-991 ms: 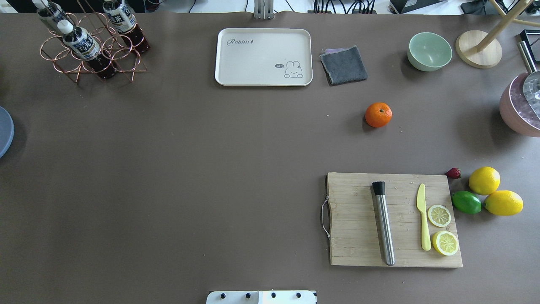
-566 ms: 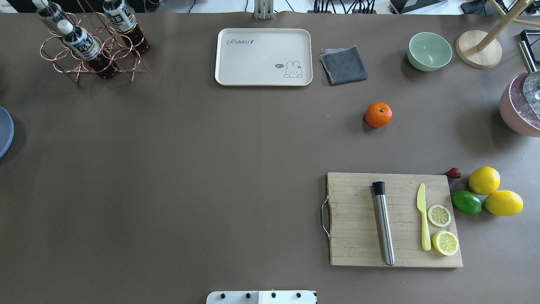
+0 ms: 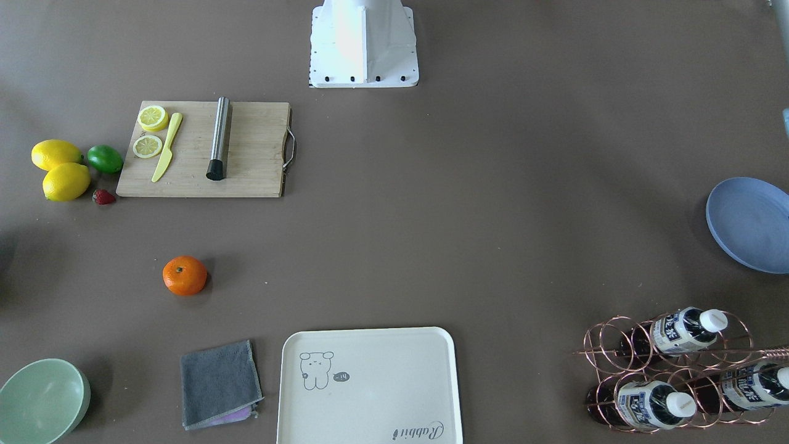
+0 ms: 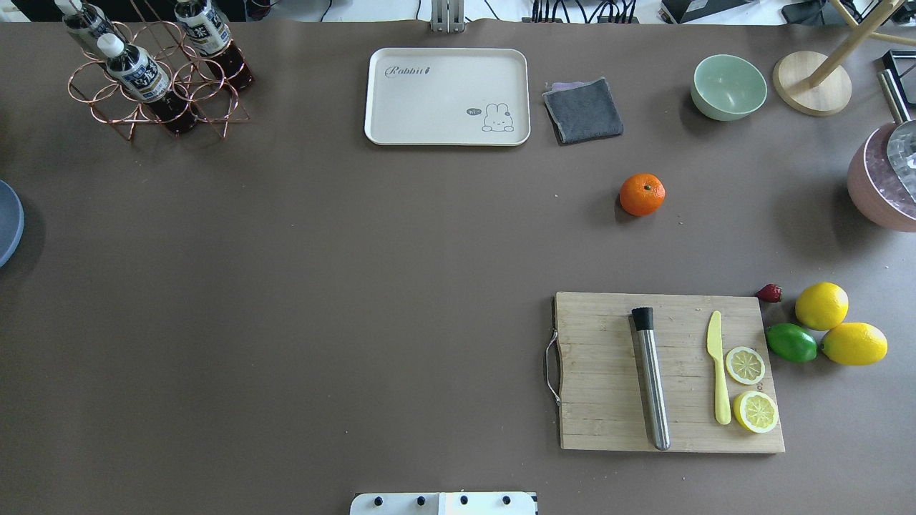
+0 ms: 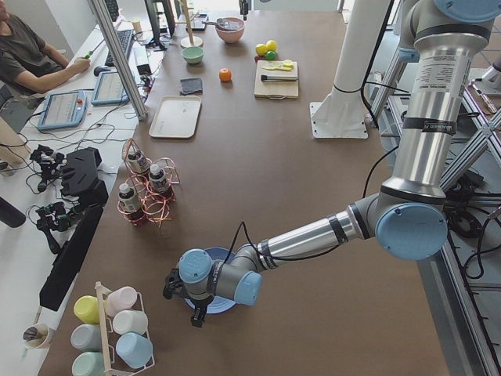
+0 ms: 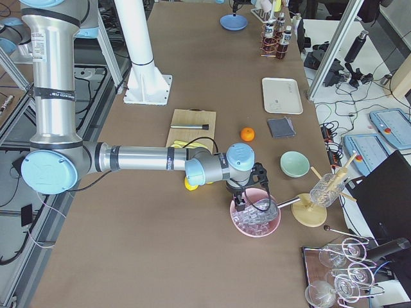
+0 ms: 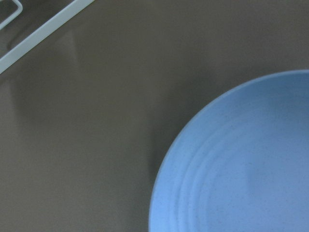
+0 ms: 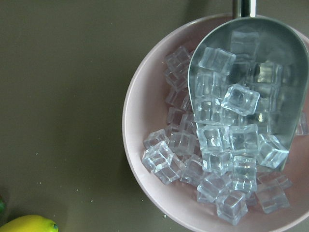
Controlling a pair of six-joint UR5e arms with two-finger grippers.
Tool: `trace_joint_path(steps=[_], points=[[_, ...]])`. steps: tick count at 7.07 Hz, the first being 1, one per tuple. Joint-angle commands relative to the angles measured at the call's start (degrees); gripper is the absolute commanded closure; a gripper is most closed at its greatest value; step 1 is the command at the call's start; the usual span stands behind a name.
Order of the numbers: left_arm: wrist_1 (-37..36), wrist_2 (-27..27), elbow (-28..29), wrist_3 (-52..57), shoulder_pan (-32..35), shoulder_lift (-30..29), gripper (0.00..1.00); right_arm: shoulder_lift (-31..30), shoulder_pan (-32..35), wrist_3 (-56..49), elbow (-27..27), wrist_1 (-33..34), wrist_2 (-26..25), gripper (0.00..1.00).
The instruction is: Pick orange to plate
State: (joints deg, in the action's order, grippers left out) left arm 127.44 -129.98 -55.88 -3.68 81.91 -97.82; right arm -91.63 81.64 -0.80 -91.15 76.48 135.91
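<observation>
The orange [image 4: 642,194] rests alone on the brown table between the grey cloth and the cutting board, also seen in the front view [image 3: 184,275]. The periwinkle-blue plate [image 3: 749,225] lies at the table's far left end, cut by the frame edge in the overhead view [image 4: 7,222]. It fills the lower right of the left wrist view [image 7: 241,164]. My left gripper [image 5: 174,288] hangs over the plate [image 5: 221,306]; it is open. My right gripper [image 6: 243,200] hovers above the pink ice bowl, likewise open. Neither gripper touches the orange.
A pink bowl [image 8: 145,87] of ice cubes with a metal scoop sits at the right end. A cutting board [image 4: 608,400] carries a muddler, knife and lemon slices. Lemons [image 4: 821,305], a lime, a cream tray [image 4: 446,96], a grey cloth, a green bowl [image 4: 728,86] and a bottle rack [image 4: 154,71] stand around.
</observation>
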Motion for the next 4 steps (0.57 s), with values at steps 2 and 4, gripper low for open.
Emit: trace_joint_path(steps=[2,4], points=[[0.1,0.0,1.5,0.1,-0.4,-0.1,0.22,0.0,-0.3,0.4,-0.1,0.0,0.1,0.00],[0.1,0.0,2.3,0.1,-0.9,-0.2,0.31,0.1,-0.3,0.5,-0.1,0.0,0.1,0.00]])
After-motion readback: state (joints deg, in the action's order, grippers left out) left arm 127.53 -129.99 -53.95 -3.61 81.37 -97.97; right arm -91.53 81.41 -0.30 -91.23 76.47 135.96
